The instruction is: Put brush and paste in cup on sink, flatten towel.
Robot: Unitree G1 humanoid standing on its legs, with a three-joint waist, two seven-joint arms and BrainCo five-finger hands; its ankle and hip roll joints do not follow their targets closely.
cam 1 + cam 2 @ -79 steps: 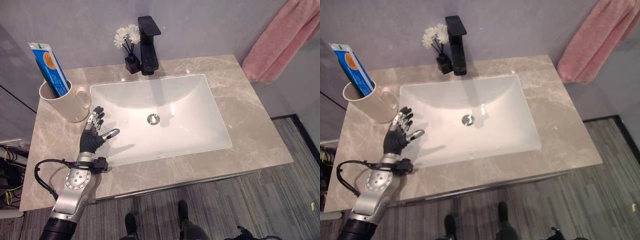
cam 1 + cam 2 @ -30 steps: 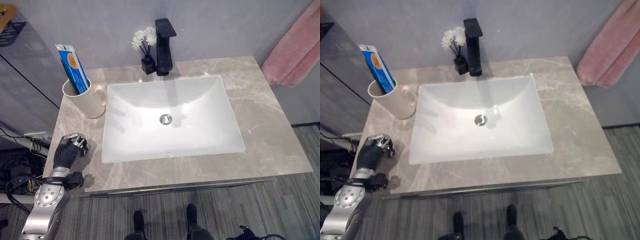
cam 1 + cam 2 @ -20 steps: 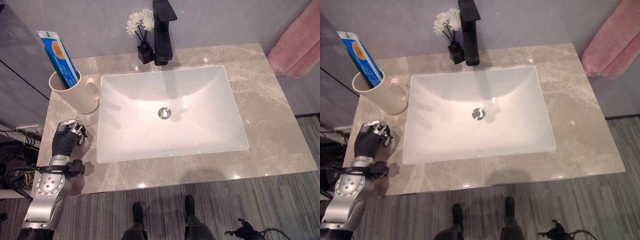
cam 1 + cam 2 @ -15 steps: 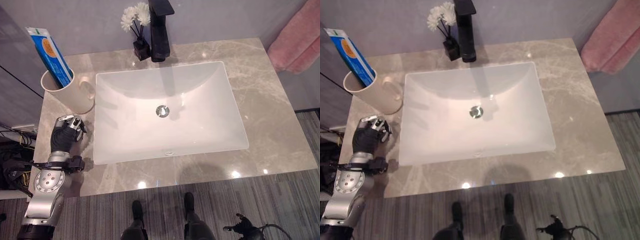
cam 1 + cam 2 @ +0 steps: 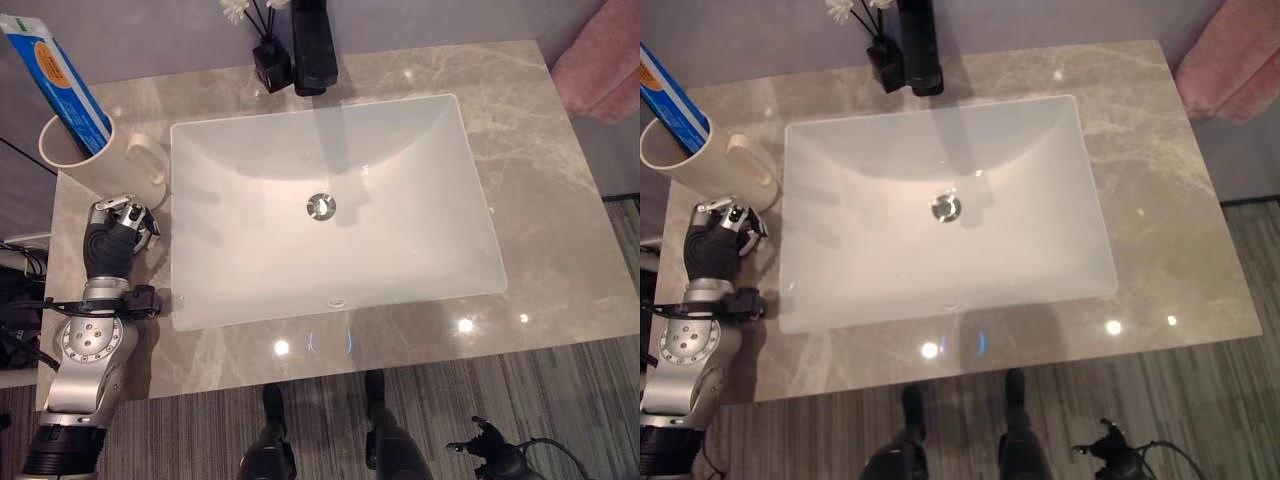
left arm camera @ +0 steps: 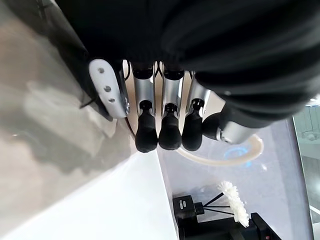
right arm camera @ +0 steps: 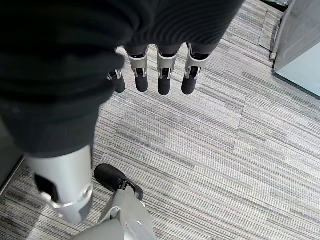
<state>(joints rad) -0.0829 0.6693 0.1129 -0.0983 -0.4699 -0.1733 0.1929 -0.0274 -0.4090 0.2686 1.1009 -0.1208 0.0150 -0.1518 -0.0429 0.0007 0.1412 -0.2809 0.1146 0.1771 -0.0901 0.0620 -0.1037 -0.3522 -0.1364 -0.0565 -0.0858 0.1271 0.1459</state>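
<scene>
Paste [image 5: 55, 75] sitting in cup [image 5: 95, 165]; towel [image 5: 600, 70] hanging upper right, nearer right hand [image 7: 160, 75], fingers hanging relaxed; left hand [image 5: 112, 235] curling empty, lower left.

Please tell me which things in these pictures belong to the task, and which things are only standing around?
Belong to the task:
- cup on the counter, left of the sink
- paste standing in the cup
- pink towel hanging at the far right
- left hand, fingers curled, holding nothing, near the cup

Only standing around:
- black faucet
- small black vase of white flowers
</scene>
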